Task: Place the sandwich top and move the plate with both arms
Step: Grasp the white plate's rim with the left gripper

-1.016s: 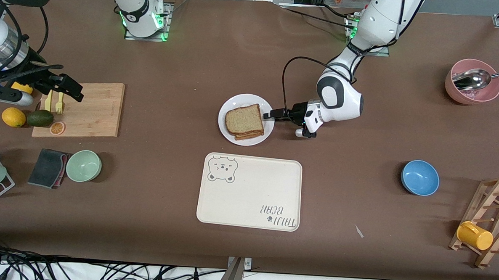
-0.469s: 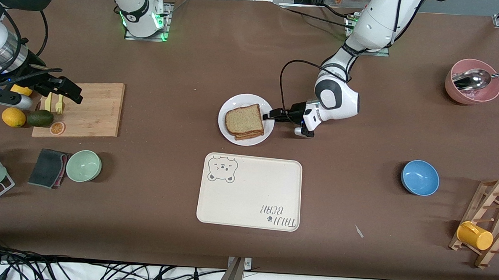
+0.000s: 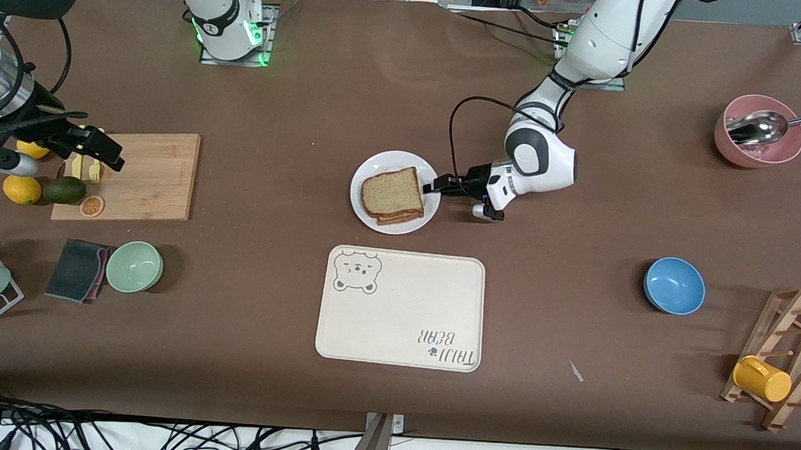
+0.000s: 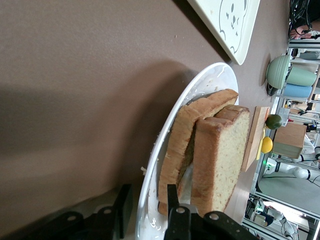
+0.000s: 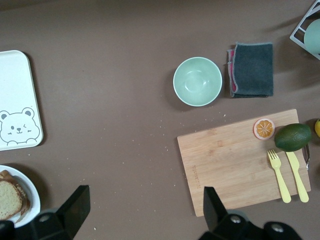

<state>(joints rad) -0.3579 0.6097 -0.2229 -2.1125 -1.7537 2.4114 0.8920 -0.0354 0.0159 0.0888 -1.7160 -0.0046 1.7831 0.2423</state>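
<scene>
Sandwich top (image 3: 392, 191) already sits on the stack on the plate (image 3: 376, 166), mid-table just above the bear tray (image 3: 400, 309). Left gripper (image 3: 433, 186) straddles the plate's rim on its own arm's side, jaws narrowed either side but I cannot tell if they pinch. Right gripper (image 3: 86, 147) hangs wide open over the cutting board (image 3: 152, 173). I judge the plate stiff, glazed and slippery with soft bread loose on top, so grip the rim and keep it level.

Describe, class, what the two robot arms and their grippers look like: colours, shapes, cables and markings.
Both arms are white, rounded, jointed segments with dark grey joint rings. The left arm trails a looping black cable to its black left gripper. The right arm's base glows green beside a round black mark. The right gripper is black, with blocky fingers.
</scene>
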